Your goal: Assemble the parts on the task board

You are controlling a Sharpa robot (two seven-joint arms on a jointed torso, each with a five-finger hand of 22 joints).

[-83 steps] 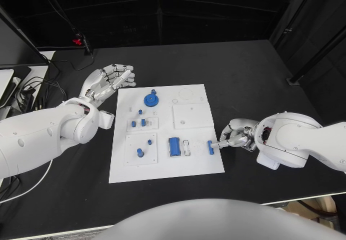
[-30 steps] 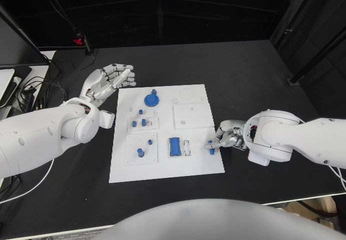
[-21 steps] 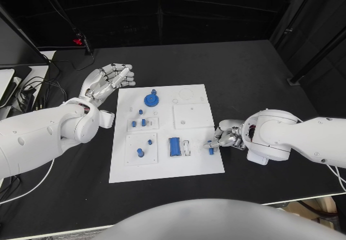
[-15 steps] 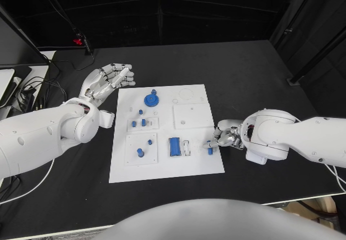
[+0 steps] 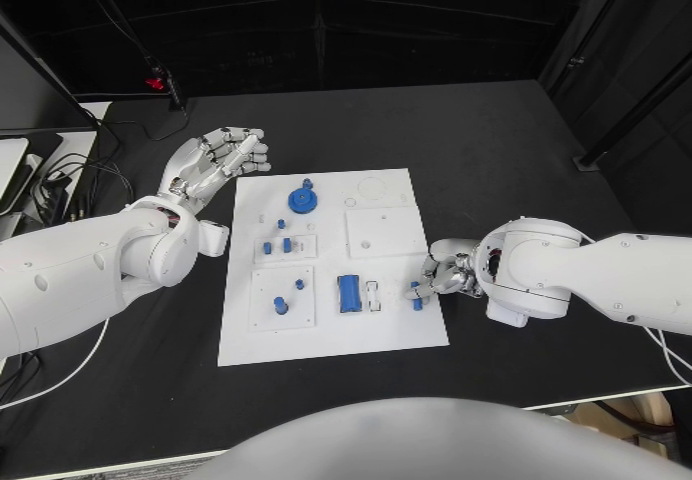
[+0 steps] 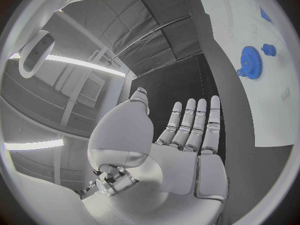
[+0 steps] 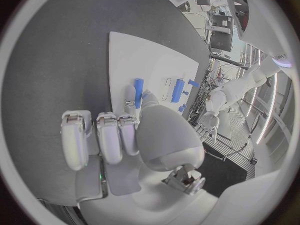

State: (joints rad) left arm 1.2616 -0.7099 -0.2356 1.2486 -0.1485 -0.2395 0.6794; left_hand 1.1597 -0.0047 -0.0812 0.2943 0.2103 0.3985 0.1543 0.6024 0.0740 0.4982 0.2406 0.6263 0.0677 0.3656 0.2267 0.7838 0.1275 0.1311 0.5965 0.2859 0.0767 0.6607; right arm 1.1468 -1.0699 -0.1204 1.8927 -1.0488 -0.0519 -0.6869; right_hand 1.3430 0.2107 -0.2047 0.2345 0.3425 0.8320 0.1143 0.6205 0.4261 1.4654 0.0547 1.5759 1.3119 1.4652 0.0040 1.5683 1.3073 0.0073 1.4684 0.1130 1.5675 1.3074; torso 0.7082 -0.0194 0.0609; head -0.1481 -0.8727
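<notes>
The white task board [image 5: 329, 325] lies mid-table. On it are a blue gear [image 5: 303, 199], a long blue piece [image 5: 349, 292] beside a narrow white slot [image 5: 372, 294], and several small blue pegs [image 5: 287, 244]. My right hand [image 5: 451, 274] is at the board's right edge, its other fingers curled in. It pinches a small blue part [image 5: 417, 295] at its fingertips, low over the board. The right wrist view shows that blue part [image 7: 138, 92] sticking out past the thumb of my right hand [image 7: 125, 140], over the board [image 7: 156, 60]. My left hand [image 5: 216, 160] is open beside the board's far left corner, fingers straight. In the left wrist view the left hand [image 6: 187, 140] is open near the gear [image 6: 250, 60].
Cables and equipment [image 5: 51, 170] lie along the table's left edge, behind my left arm. A dark stand foot [image 5: 591, 160] sits at the far right. Bare black tabletop [image 5: 433, 130] stretches beyond the board and along its near side.
My right hand has crept left with the small blue part, still over the board near its right edge. The left hand has not moved.
</notes>
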